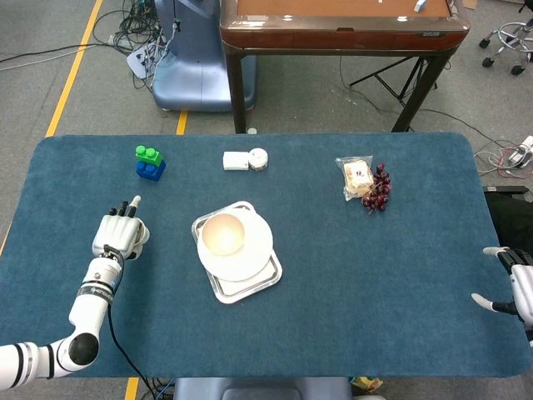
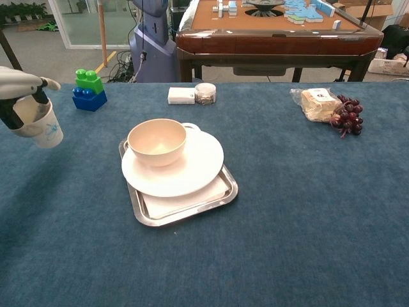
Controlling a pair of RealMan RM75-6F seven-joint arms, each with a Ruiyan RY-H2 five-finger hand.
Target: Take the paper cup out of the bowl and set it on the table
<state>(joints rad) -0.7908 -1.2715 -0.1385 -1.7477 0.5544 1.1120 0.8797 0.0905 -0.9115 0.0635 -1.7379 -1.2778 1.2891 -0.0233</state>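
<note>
My left hand (image 1: pixel 118 236) (image 2: pixel 19 89) holds the white paper cup (image 2: pixel 39 125) at the left side of the table, well clear of the bowl. The cup is upright, with its base at or just above the cloth; whether it touches I cannot tell. In the head view the hand hides the cup almost entirely. The cream bowl (image 1: pixel 222 234) (image 2: pixel 157 141) sits with nothing in it on a white plate (image 1: pixel 250 254) (image 2: pixel 192 167), which rests on a metal tray (image 2: pixel 192 204). My right hand (image 1: pixel 510 287) shows at the right edge of the table, fingers apart, holding nothing.
A green and blue block stack (image 1: pixel 150 162) (image 2: pixel 88 90) stands behind the left hand. A small white box and jar (image 1: pixel 245 159) (image 2: pixel 192 94) sit at the back middle. A bagged snack with grapes (image 1: pixel 369 182) (image 2: pixel 329 107) lies at the back right.
</note>
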